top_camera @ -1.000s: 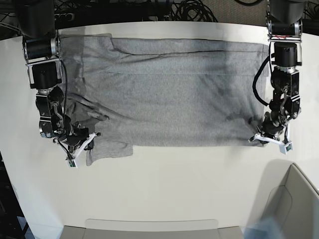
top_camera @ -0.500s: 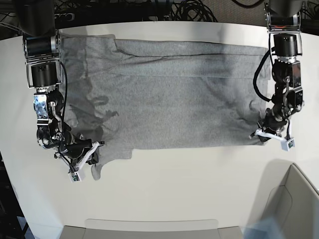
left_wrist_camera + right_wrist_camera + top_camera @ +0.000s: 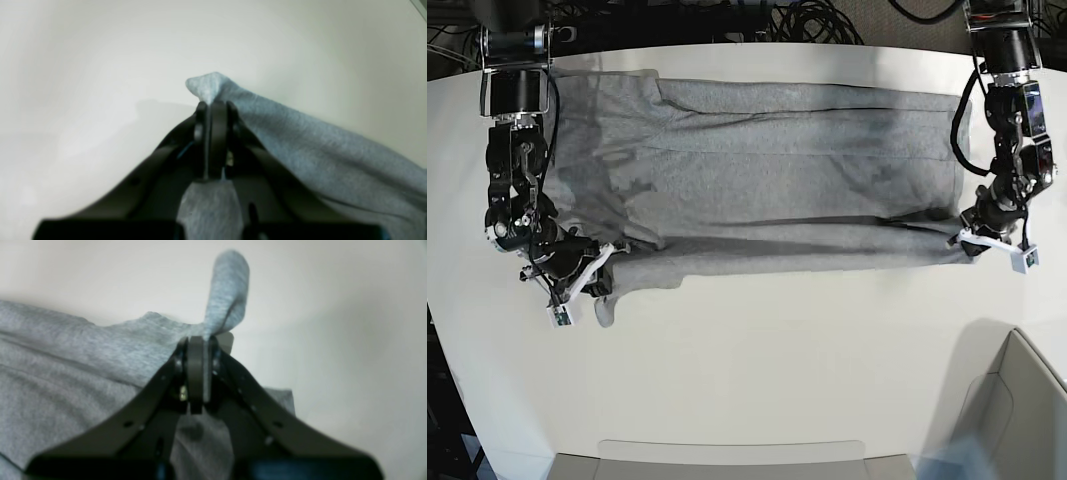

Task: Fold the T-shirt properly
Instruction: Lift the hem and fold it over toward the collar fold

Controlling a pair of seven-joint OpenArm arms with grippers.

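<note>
T-shirt (image 3: 767,170) near edge lifted; left gripper (image 3: 975,240) and right gripper (image 3: 592,268) each clamped on corner.

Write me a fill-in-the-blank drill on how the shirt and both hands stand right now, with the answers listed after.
1. The T-shirt is the colour ____.
2. Both the left hand and the right hand are shut on the shirt's ____ edge, the one toward the camera in the base view.
3. The shirt lies on a ____ table.
4. In the left wrist view, a small tip of ____ pokes out past the closed fingers.

Missing words: grey; near; white; cloth
</note>
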